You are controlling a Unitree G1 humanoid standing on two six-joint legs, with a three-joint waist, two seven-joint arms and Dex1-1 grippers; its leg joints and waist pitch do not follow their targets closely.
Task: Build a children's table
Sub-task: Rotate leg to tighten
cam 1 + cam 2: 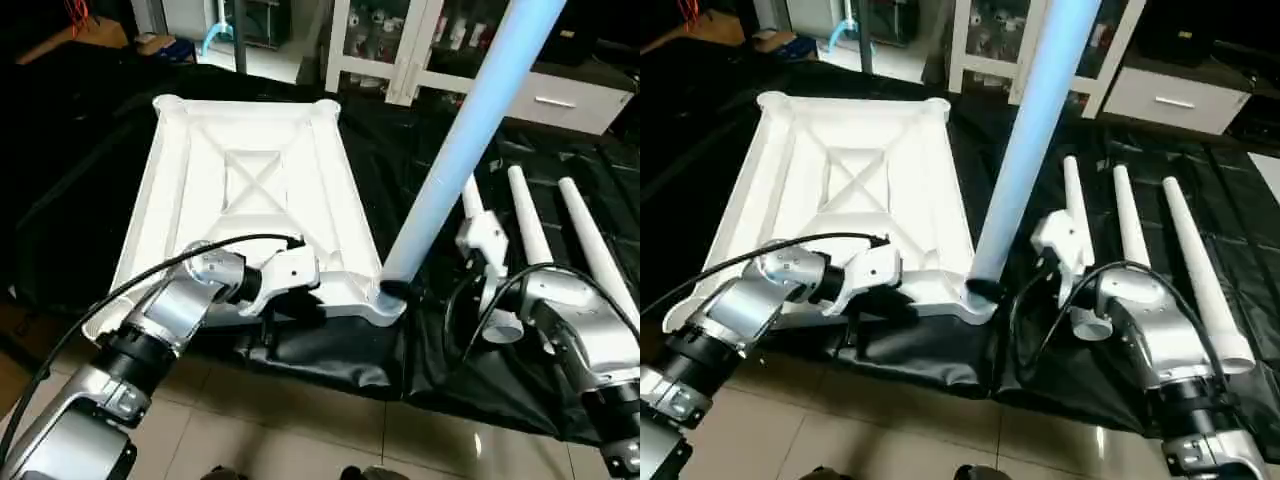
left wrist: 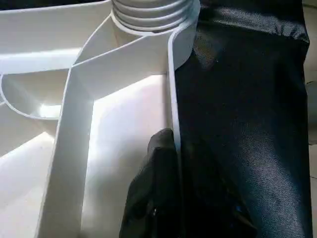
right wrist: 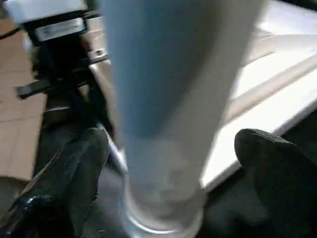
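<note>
Black sheeting [image 1: 330,360] bears the tabletop [image 1: 250,180] (underside up), left claw [image 2: 171,163] pinching its rim, right claw [image 3: 171,163] spread around the upright leg [image 1: 460,140].

The scene is lit from overhead, and small bright reflections are thrown onto the glossy floor tiles [image 1: 478,442], while a soft sheen is picked up by the black cover [image 1: 940,355]. The white table top [image 1: 250,180] is rendered bright, nearly washed out along its ribs in the left wrist view, and the upright leg [image 1: 470,130] is given a bluish tint and slight blur toward its upper end. In the right wrist view the leg and the dark fingers [image 3: 74,163] are seen out of focus, and the far room edges are left dim.
</note>
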